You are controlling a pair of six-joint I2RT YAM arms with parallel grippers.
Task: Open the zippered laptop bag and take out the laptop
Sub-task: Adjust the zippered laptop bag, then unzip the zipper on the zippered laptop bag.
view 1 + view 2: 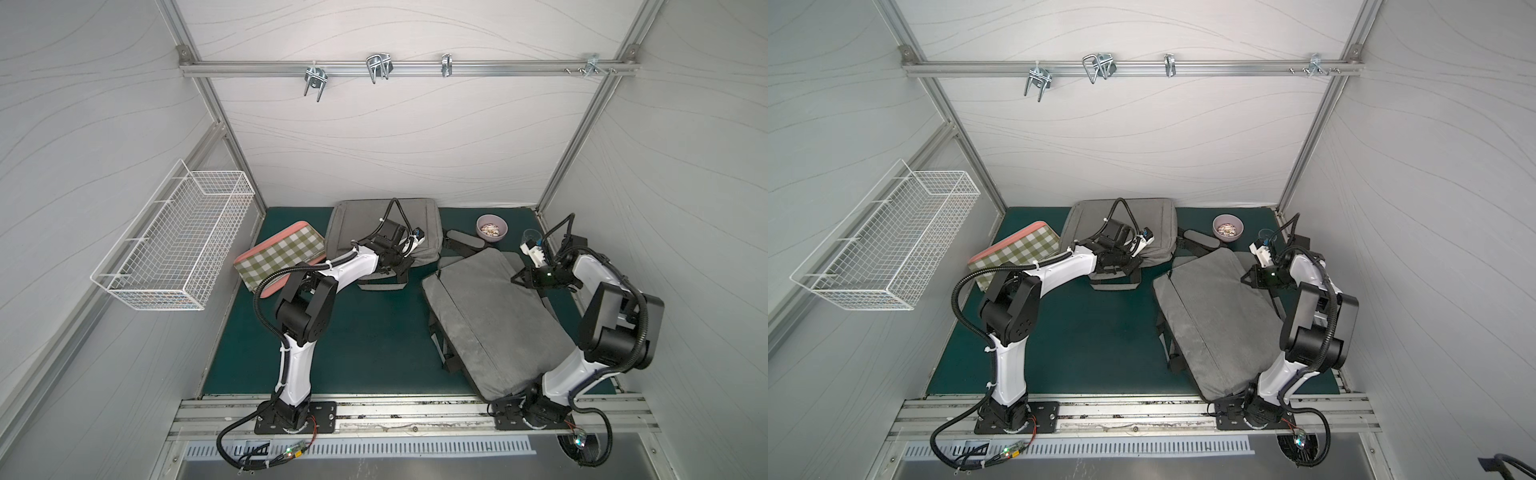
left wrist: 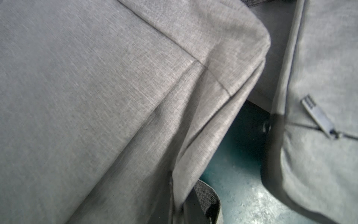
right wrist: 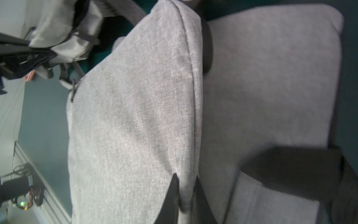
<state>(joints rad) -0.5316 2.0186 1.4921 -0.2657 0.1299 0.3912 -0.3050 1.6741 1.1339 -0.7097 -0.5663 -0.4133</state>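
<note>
Two grey laptop bags lie on the green-matted desk (image 1: 365, 332), with one arm at each. The rear laptop bag (image 1: 386, 224) sits flat near the back wall, and the left gripper (image 1: 400, 269) is down at its front edge. That arm's wrist view is filled with the bag's fabric and shows the jaw tips at its bottom edge; they are drawn together on a fold of cloth. The placing looks like a hold-down to keep that bag from sliding. The near laptop bag (image 1: 494, 320) lies skewed in front of the right arm, one corner reaching over the front rail. The right gripper (image 3: 186, 175) has its jaws clamped on a piped ridge of cloth at the bag's far edge. This is a grip on fabric rather than on a slider, probably meant to lift or spread a panel. A zipper pull (image 2: 317, 116) lies flat and untouched on a bag corner, across a strip of mat from the fabric under the left arm. No laptop is visible, so I judge it is inside one of the bags and the opening barely begun. A gingham tray (image 1: 282, 257) lies just beside the rear bag, and a bowl (image 1: 491, 227) stands at the back. A clear glass (image 1: 530, 237) stands near the right wrist, where a careless swing could tip it.
</note>
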